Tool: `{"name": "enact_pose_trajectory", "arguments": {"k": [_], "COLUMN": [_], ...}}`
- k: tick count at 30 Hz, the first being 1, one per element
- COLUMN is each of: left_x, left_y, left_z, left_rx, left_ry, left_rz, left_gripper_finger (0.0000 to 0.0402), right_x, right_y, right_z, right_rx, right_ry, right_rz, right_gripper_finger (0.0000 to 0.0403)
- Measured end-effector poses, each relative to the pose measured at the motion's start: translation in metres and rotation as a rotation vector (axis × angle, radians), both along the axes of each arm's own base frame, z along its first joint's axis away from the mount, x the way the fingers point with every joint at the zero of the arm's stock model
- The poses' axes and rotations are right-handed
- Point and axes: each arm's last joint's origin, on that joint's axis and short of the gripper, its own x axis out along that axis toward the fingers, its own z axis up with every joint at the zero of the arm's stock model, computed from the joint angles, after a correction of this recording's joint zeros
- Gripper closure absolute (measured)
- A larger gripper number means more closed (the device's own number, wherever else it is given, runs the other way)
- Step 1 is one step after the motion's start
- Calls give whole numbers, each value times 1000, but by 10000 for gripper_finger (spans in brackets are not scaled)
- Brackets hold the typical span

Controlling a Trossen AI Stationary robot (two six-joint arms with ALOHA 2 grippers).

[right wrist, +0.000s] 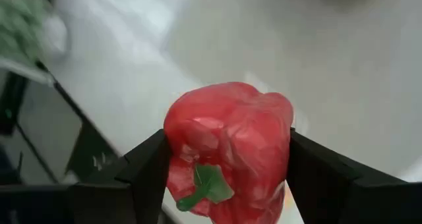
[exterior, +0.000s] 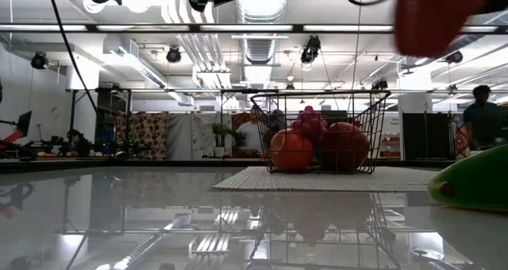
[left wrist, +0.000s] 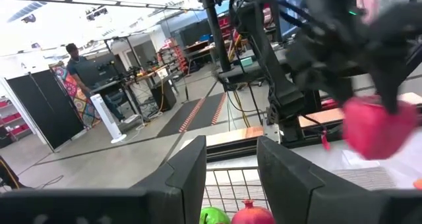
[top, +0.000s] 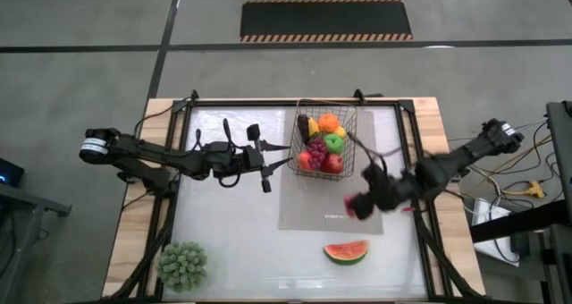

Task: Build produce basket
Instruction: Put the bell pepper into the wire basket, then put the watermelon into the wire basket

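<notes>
The black wire basket (top: 323, 141) stands on the grey mat (top: 313, 216) at the table's far middle. It holds an orange, a green apple, red apples, purple grapes, a yellow pear and a dark eggplant. It also shows in the low view (exterior: 321, 135). My right gripper (top: 362, 202) is shut on the red pepper (right wrist: 227, 161) above the mat's right edge, near side of the basket. My left gripper (top: 261, 159) is open and empty, just left of the basket. The watermelon slice (top: 346, 250) lies flat on the table near the front. My right gripper pinches the red pepper's two opposite sides (right wrist: 173, 155) between its two fingers (right wrist: 148, 174). The fingers slant in from the table's right side. The pepper's green stem (right wrist: 204, 184) faces the wrist camera. The pepper is lifted clear of the mat, and shows high up in the low view (exterior: 440, 16).
A green bumpy bunch (top: 183, 265) lies at the table's near left corner. The watermelon slice shows close at the low view's right (exterior: 472, 184). A black frame (top: 295, 101) runs along the table's edges. People stand in the room beyond the table.
</notes>
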Motion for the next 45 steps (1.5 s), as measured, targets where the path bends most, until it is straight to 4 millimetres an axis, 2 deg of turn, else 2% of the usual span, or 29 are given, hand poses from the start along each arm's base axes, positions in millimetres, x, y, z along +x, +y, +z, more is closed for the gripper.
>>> {"name": "enact_pose_trajectory", "arguments": {"k": [7,11,15,19,25,30,34,40,45], "left_x": [0,0,0,0,0,0,0,0,0], "left_y": [0,0,0,0,0,0,0,0,0], "left_z": [0,0,0,0,0,0,0,0,0], "left_rx": [1,1,2,6,6,6,8,30,33], "left_ry": [0,0,0,2,2,2,2,7,8], "left_rz": [0,0,0,0,1,0,0,3,3], "left_gripper_finger": [283,283,283,283,283,283,283,283,283], "right_x": [34,50,59,60,60,63,67,66,58], "right_y": [-64,-105,-153,-197,-246,-266,-271,-275,-283], "right_z": [35,44,38,25,3,-16,-26,-29,-26], "right_rx": [-261,-346,-235,-200,-217,-206,-199,-237,-306], "right_ry": [-101,-77,-45,15,109,171,202,246,296], "right_rz": [41,60,58,40,31,42,51,21,-39], "right_gripper_finger": [158,158,158,158,158,151,116,63,56]}}
